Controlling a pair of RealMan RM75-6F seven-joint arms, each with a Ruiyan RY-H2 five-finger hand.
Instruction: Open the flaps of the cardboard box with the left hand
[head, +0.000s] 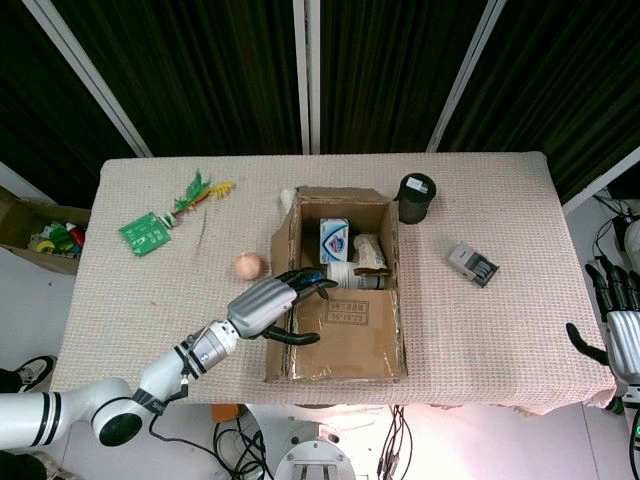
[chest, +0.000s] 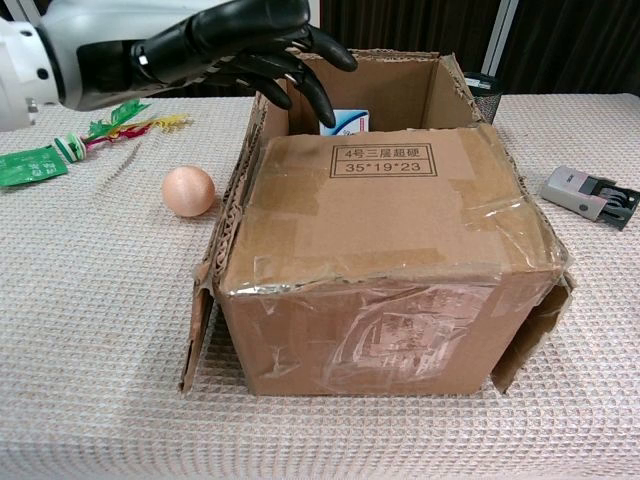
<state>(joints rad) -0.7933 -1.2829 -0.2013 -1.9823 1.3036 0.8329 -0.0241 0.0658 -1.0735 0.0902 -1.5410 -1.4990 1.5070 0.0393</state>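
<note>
Left hand (head: 268, 312) seen open, fingers spread, nothing held, poised over left edge of cardboard box (chest: 390, 270) at worktop (head: 500, 300) centre. Near flap (head: 345, 330) lies closed, taped; judged light, stiff, prob. slick on tape. Free inner edge best hooked. Right hand (head: 622, 340) idle, well apart.

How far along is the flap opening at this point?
Partly done: the far half of the cardboard box is open, showing packages inside, and the side flaps stand out. In hand: the left robot hand hovers empty over the box's left edge. Left: the near flap labelled 35*19*23 lies closed over the front half.
</note>
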